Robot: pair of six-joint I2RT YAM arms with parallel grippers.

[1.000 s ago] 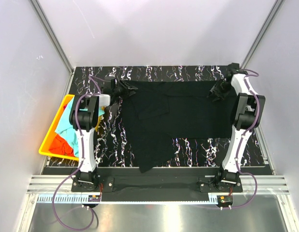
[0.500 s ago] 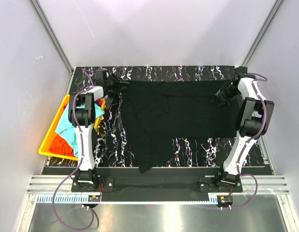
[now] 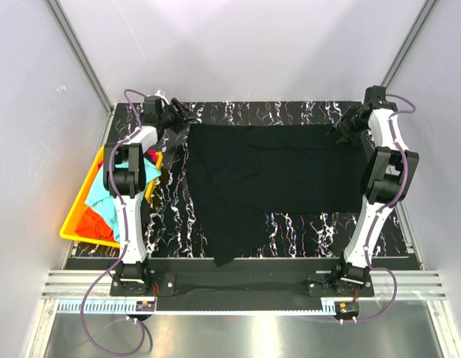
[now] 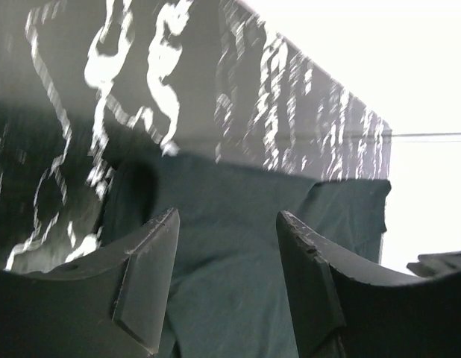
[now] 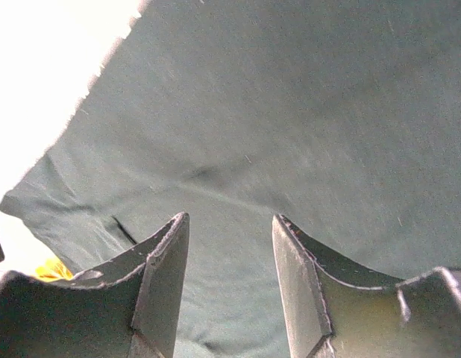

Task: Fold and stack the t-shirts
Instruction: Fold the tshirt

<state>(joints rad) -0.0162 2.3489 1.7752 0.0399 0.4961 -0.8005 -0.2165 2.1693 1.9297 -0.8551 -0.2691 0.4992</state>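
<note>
2 claws have travelled outward and toward the far edge of the counter [image 3: 290,224] within the last second. In doing so they have left the far edge of the black shirt [image 3: 275,168] straight. That edge already lay flat 1 second ago; it still lies flat from corner to corner. A flap lies doubled over left of centre, and the near-left part tapers to a point at the near edge.

Left claw [image 3: 178,115]: just beyond the shirt's far-left corner. Its wrist view shows the claw [image 4: 227,220] parted, nothing between the fingers, and the shirt [image 4: 342,216] lying ahead.

Right claw [image 3: 344,128]: at the far-right corner. Its wrist view shows the claw [image 5: 230,220] parted over the shirt [image 5: 290,112], with no cloth pinched.

Both arms stand stretched along the counter's sides, wrists turned inward.

Assessment: both corners appear released and the spreading step looks done, while folding has not begun. 2 further shirts, turquoise shirt [image 3: 100,190] and orange-red shirt [image 3: 92,222], lie in the bin [image 3: 74,224] at left.
</note>
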